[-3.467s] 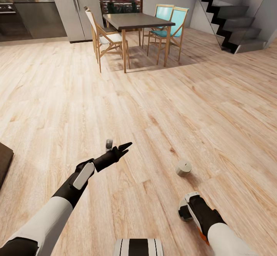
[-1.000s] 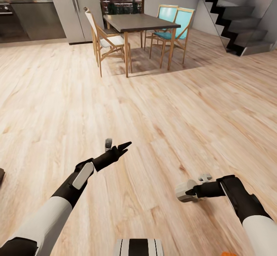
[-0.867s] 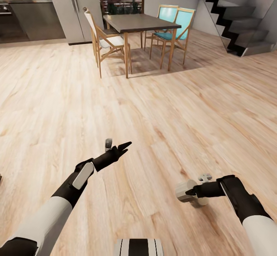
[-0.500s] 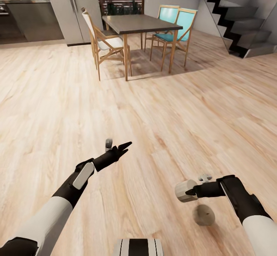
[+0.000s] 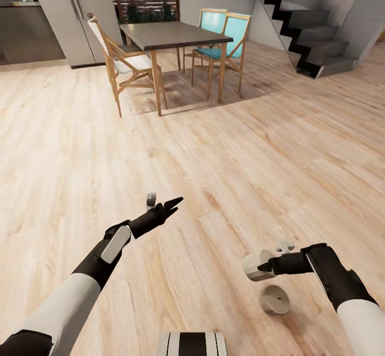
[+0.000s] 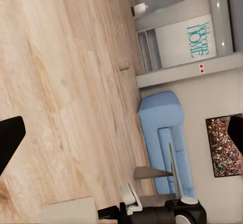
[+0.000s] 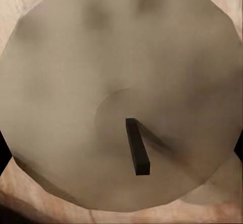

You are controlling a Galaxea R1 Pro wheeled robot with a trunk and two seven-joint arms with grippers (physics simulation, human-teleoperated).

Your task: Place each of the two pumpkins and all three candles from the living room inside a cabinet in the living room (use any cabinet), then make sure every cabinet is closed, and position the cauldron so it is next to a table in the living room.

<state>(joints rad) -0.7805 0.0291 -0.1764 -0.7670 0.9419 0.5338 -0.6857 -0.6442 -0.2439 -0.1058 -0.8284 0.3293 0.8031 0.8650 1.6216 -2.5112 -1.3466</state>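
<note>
On the floor (image 5: 224,147), one candle (image 5: 275,299), a second candle (image 5: 254,265) in the right end effector (image 5: 263,266).

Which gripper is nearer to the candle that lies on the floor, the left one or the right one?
Right. The right gripper, holding a candle, hangs just above the candle on the floor; the left gripper is far off to its left.

Ahead of you, pale plank floor (image 5: 256,147) runs to a dark dining table (image 5: 174,35) with wooden chairs (image 5: 125,61), a staircase (image 5: 313,29) at right.

1 candle (image 5: 257,265) in the right claw (image 5: 263,266), another candle (image 5: 275,299) on the floor (image 5: 224,147) below.
</note>
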